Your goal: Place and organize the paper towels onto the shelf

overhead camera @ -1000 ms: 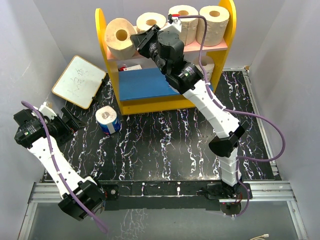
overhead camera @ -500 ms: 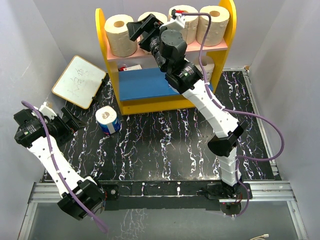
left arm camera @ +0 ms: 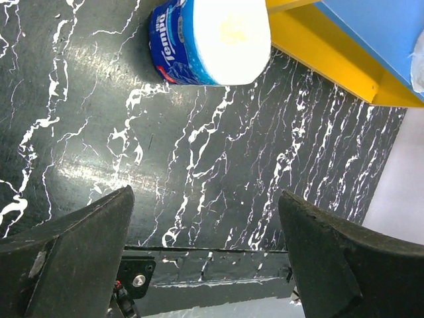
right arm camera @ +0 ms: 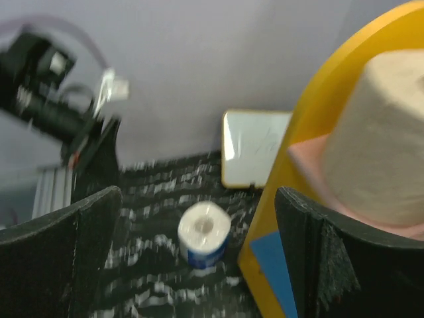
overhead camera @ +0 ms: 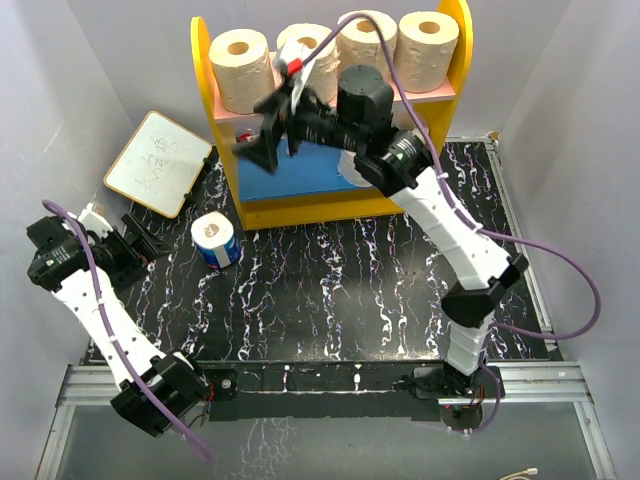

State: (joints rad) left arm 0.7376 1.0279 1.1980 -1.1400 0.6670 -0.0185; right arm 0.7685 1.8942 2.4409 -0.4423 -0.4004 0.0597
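Note:
The shelf (overhead camera: 203,60) holds several tan paper towels upright on its pink upper board; the leftmost tan roll (overhead camera: 240,68) stands free at the left end. My right gripper (overhead camera: 266,126) hangs open and empty in front of the shelf, just below that roll. In the right wrist view the scene behind the right gripper (right arm camera: 199,248) is blurred, with the tan roll (right arm camera: 384,139) at its right. A blue-wrapped roll (overhead camera: 215,240) stands on the table left of the shelf. My left gripper (overhead camera: 145,240) is open beside it and apart from it. The left gripper (left arm camera: 205,258) faces the blue-wrapped roll (left arm camera: 212,40).
A whiteboard (overhead camera: 158,162) lies at the back left beside the shelf's yellow side panel (right arm camera: 311,132). The blue lower board (overhead camera: 290,165) is partly hidden by my right arm. Grey walls close in on both sides. The black marbled table (overhead camera: 330,290) lies in front.
My right gripper opened and moved away from the leftmost tan roll, which now stands upright on the pink board. It then pulled back from the shelf. My left arm barely moved.

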